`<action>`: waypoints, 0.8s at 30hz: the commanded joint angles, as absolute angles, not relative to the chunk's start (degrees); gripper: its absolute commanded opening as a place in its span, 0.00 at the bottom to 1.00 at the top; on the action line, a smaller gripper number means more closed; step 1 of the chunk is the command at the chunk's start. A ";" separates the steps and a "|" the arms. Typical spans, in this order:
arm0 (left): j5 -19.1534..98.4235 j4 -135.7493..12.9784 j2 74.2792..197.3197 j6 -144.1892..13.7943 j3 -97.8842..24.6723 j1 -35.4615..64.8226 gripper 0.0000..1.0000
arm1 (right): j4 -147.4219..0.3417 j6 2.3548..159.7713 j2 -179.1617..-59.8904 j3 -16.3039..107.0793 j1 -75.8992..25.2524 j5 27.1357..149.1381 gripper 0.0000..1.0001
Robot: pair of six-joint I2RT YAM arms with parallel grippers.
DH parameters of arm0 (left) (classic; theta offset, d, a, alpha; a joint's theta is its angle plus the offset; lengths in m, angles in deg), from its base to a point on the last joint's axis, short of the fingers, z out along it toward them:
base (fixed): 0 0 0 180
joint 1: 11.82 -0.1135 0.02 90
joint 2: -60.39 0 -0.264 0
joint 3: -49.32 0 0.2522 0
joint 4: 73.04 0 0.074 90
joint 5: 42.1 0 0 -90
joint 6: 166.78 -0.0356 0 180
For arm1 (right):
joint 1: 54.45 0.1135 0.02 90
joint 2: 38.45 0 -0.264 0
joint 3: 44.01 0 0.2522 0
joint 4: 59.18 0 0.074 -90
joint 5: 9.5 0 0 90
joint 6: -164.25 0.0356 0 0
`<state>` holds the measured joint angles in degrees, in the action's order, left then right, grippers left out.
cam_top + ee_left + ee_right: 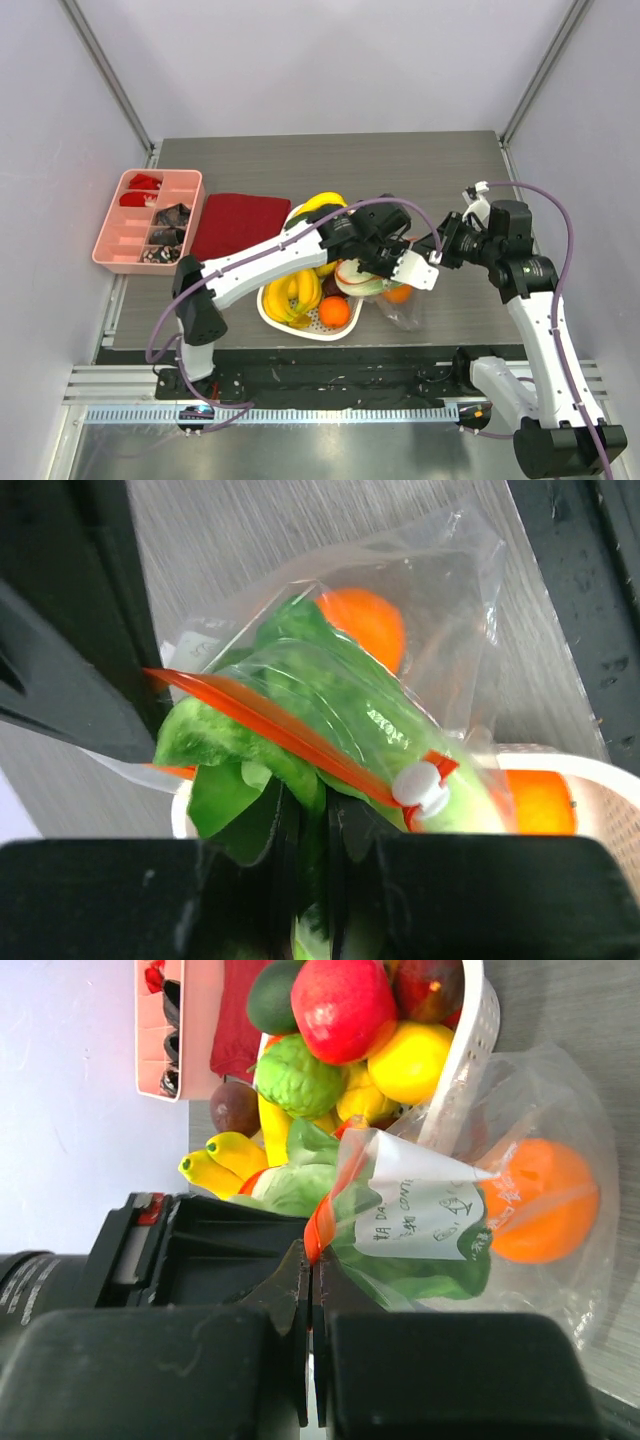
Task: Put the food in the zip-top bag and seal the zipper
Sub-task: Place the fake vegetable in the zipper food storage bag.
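Observation:
The clear zip-top bag lies at the right of the white basket. It holds an orange and part of the pale-green leafy cabbage. My left gripper is shut on the cabbage's leaves at the bag's mouth. The red-orange zipper runs across the cabbage, with its white slider at the right end. My right gripper is shut on the zipper edge of the bag, next to the white label. In the top view both grippers, left and right, meet over the bag.
The basket holds a red apple, bananas, a yellow fruit, a green one, a dark purple one and an orange. A dark red cloth and pink tray lie left.

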<state>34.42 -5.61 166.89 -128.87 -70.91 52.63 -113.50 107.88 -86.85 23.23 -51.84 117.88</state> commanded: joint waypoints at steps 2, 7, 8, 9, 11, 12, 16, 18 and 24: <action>31.73 8.48 173.32 -115.57 -79.83 50.41 0.00 | -104.41 107.39 -82.92 26.71 -52.78 118.29 0.01; 31.11 8.57 177.02 -96.49 -85.10 46.73 0.00 | -105.81 107.03 -81.42 26.44 -52.78 117.94 0.01; 30.24 7.70 177.37 -93.07 -85.72 45.93 0.00 | -105.90 106.94 -81.34 26.36 -52.78 117.85 0.01; 29.97 6.91 177.55 -90.17 -86.51 45.14 0.00 | -105.90 106.94 -81.07 26.18 -52.78 117.76 0.01; 31.62 4.02 177.03 -78.32 -86.52 42.16 0.00 | -105.99 106.94 -80.98 25.92 -52.78 117.41 0.01; 30.68 0.95 176.68 -74.18 -85.65 40.84 0.00 | -106.17 106.86 -80.98 25.65 -52.78 117.15 0.01; 27.94 -8.03 172.81 -57.46 -80.73 37.75 0.00 | -106.43 108.17 -81.16 24.86 -52.78 116.97 0.01; 30.65 -12.15 170.19 -50.26 -77.31 38.28 0.00 | -106.17 110.09 -81.33 23.64 -52.78 117.14 0.01; 39.36 -19.73 168.06 -34.44 -73.60 39.16 0.00 | -101.08 114.23 -80.11 20.65 -52.17 117.67 0.01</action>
